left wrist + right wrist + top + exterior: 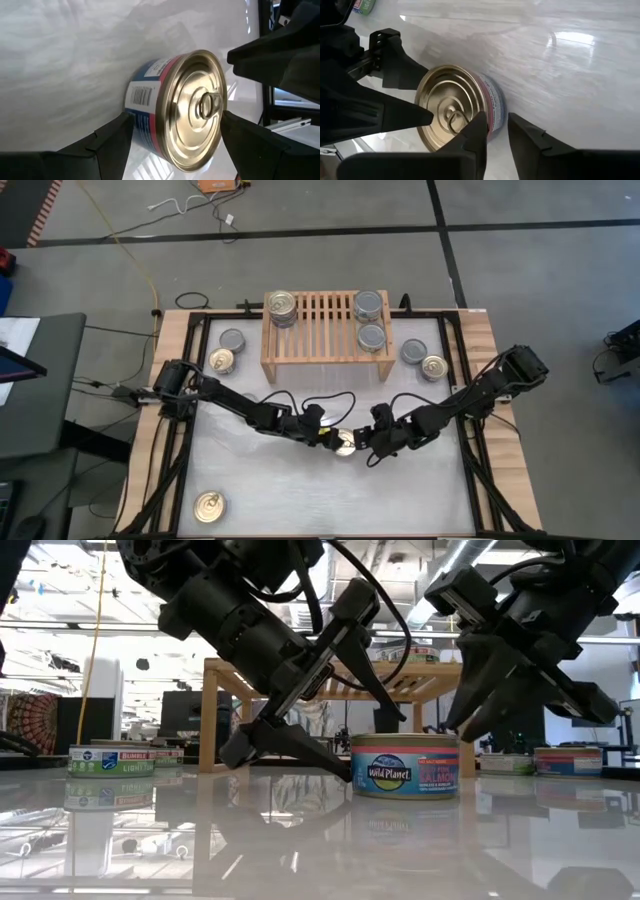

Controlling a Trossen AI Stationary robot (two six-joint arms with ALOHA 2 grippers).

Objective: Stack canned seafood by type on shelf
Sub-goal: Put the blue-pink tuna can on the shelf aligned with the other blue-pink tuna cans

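Table (300, 490) first. The shelf (325, 327) sits at its far edge and is partly filled: gold-top tins stacked at its left end (282, 308), two grey-top tins (370, 320) on its right end (sorted so far, as I judge it).

Left to do: five loose tins.
- A grey one (232, 339) and a gold one (221, 361) are left of the shelf.
- A grey one (414, 351) and a gold one (434, 367) are right of it.
- A gold one (208, 506) is in the near left corner.

Mid-table, a gold-top can (347, 442) stands flat. My left pincer (335, 440) is part open at its side. My right pincer (495, 132) sits just beside it, fingers slightly apart at its rim.

Writing: the mid-table can's label (405, 772) reads "Wild Planet". The smaller print is too small to read. There is a barcode (141, 95) on the side.
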